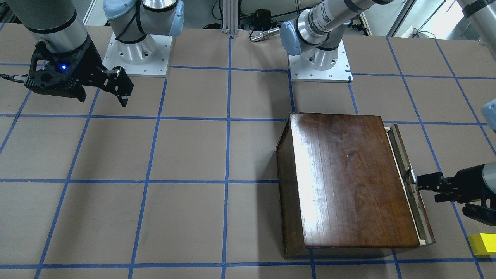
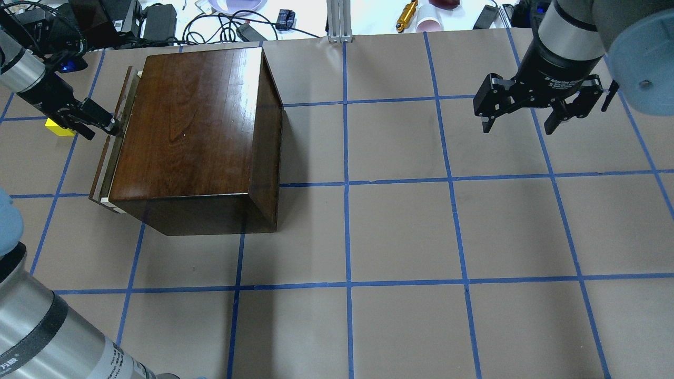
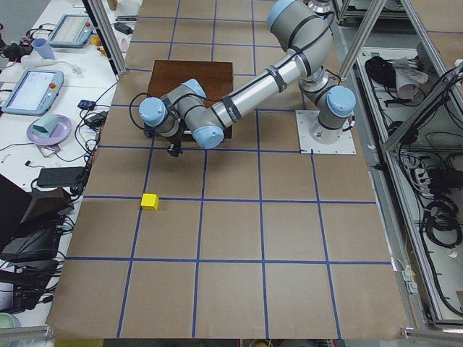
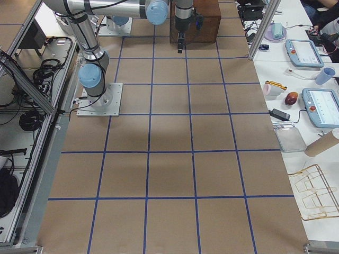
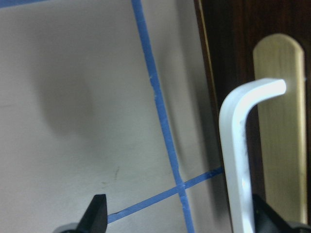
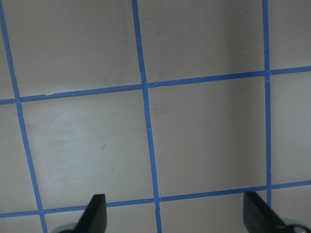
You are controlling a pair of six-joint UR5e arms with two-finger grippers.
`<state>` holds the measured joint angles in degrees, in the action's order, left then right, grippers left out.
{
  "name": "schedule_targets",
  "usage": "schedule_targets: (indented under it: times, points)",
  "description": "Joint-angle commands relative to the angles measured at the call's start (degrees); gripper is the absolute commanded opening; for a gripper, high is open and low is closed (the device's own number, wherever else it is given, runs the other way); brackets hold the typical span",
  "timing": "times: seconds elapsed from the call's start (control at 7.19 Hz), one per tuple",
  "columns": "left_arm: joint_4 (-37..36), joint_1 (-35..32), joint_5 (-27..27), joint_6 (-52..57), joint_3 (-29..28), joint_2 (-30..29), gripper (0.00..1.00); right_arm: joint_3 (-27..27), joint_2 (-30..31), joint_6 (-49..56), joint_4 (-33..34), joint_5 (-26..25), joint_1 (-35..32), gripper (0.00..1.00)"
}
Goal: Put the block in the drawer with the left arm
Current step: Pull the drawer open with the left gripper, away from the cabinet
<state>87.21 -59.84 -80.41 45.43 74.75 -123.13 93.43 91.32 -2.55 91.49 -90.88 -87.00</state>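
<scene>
Lying on table (image 1: 193,155), block (image 1: 482,244) near left gripper (image 1: 420,182), not touching.

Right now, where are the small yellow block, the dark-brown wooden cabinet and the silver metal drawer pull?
small yellow block (image 3: 150,201): exterior left view, top face.
dark-brown wooden cabinet (image 2: 189,121): overhead exterior view, glossy top.
silver metal drawer pull (image 5: 236,155): left wrist view, long bar.

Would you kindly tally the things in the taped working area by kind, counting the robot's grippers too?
Small bright yellow block: 1
Glossy dark-brown wooden cabinet: 1
Black two-finger grippers: 2, left gripper and right gripper
Total: 4
</scene>
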Motion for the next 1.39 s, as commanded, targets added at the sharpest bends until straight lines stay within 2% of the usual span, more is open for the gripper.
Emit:
schedule_targets:
  times: [0.0,1.25]
  points:
    - [0.1,0.4,-0.4,0.3,-0.7,-0.5,1.0,0.0,0.0,0.0,0.0,0.0,0.0,1.0]
    - [0.2,1.0,-2.8,2.2,-4.5,-1.6,1.0,0.0,0.0,0.0,0.0,0.0,0.0,1.0]
